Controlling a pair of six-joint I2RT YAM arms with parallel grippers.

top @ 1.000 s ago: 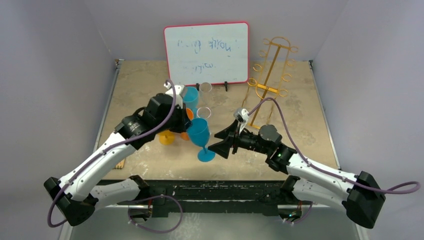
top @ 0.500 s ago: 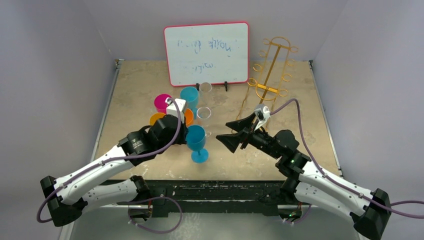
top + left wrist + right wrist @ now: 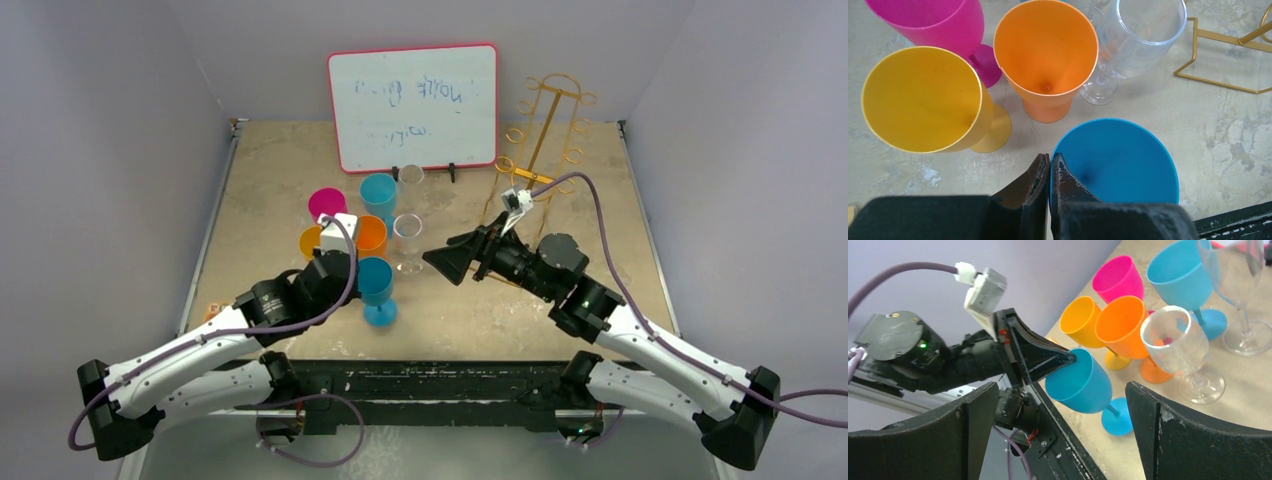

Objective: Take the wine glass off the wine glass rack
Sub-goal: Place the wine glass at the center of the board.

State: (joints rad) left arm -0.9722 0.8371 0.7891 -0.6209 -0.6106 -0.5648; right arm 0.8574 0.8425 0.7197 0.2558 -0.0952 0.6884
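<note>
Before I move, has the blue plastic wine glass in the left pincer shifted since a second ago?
Yes. The near blue plastic wine glass shifted left, away from the nearer clear wine glass.

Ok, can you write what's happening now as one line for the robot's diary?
left gripper: shut on near blue glass rim | right gripper: open, holding nothing | rack: no glasses

Ahead of the left jaws, the pink glass (image 3: 933, 20) and wine glass rack (image 3: 1217, 83) run off the view's edge.
</note>
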